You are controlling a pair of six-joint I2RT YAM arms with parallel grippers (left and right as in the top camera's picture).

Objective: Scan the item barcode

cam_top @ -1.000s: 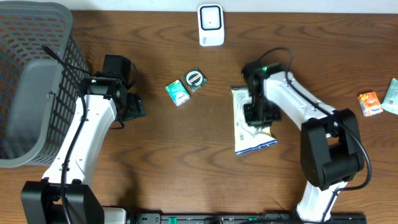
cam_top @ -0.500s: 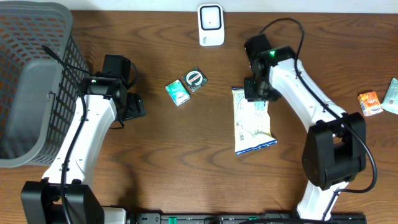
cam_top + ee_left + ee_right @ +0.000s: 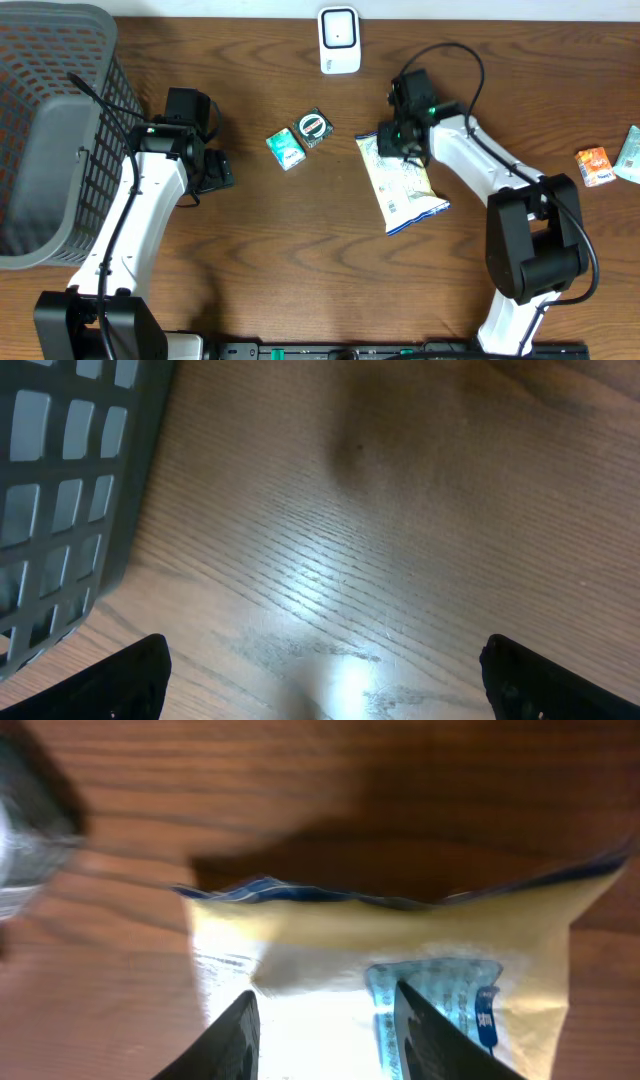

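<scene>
Right end effector fingers apart over snack bag top edge.

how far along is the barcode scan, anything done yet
Done: nothing visible; the snack bag lies on the table, apart from the white scanner at the far edge. In hand: the right end effector is at the bag's top edge, fingers over the bag's face, though a firm grip cannot be confirmed. Left: lift the bag and show its barcode to the scanner. The left end effector hangs open over the table.
</scene>
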